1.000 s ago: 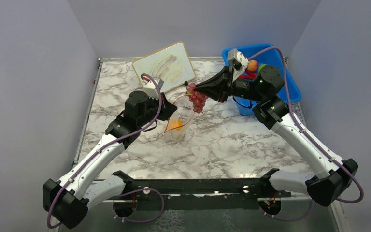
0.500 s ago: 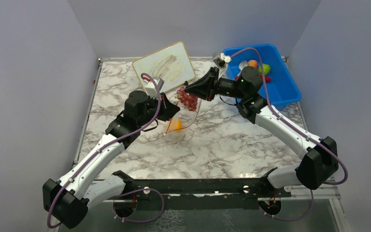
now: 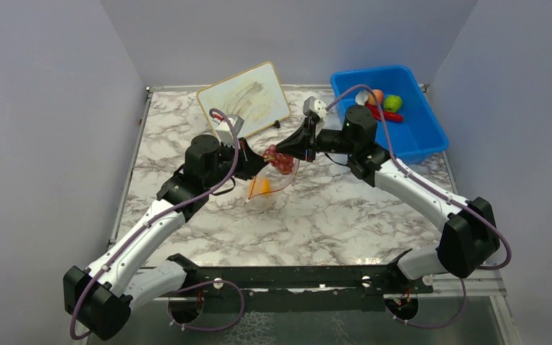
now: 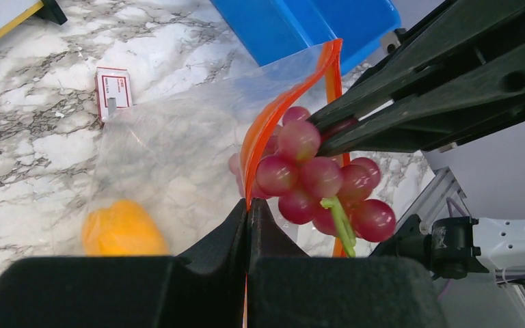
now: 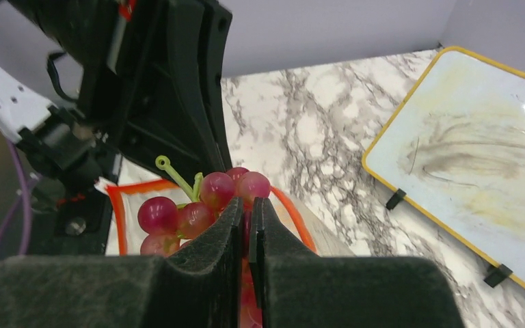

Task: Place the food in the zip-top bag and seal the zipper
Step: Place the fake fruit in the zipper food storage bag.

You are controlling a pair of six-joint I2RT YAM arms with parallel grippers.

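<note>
The left gripper (image 4: 249, 205) has its jaws pinched tight on the zipper (image 4: 273, 116), holding the mouth of the zip-top bag (image 4: 171, 150) up and open. The right gripper (image 5: 247, 205) is clamped narrow on the grape bunch (image 4: 314, 178), gripping it from the far-right side. The bunch sits right in the open mouth, between the 2 red-orange edges of the strip, with its green stem sticking out.

Inside the clear bag there is 1 piece so far: the orange-yellow pepper (image 4: 119, 229), lying at the bag's low end where the plastic rests on the marble surface (image 3: 345, 208), around the middle of it.

A small red-and-white card (image 4: 113, 89) lies flat just beyond the bag.

In the far right corner stands the blue bin (image 3: 422, 138). It holds 5 pieces, crowded at its far end: the white mushroom (image 3: 361, 97), the peach-coloured fruit (image 3: 376, 94), the green round fruit (image 3: 393, 103) and the 2 red chilies (image 3: 384, 114).

A yellow-framed whiteboard (image 3: 244, 100) stands by the far edge.
</note>
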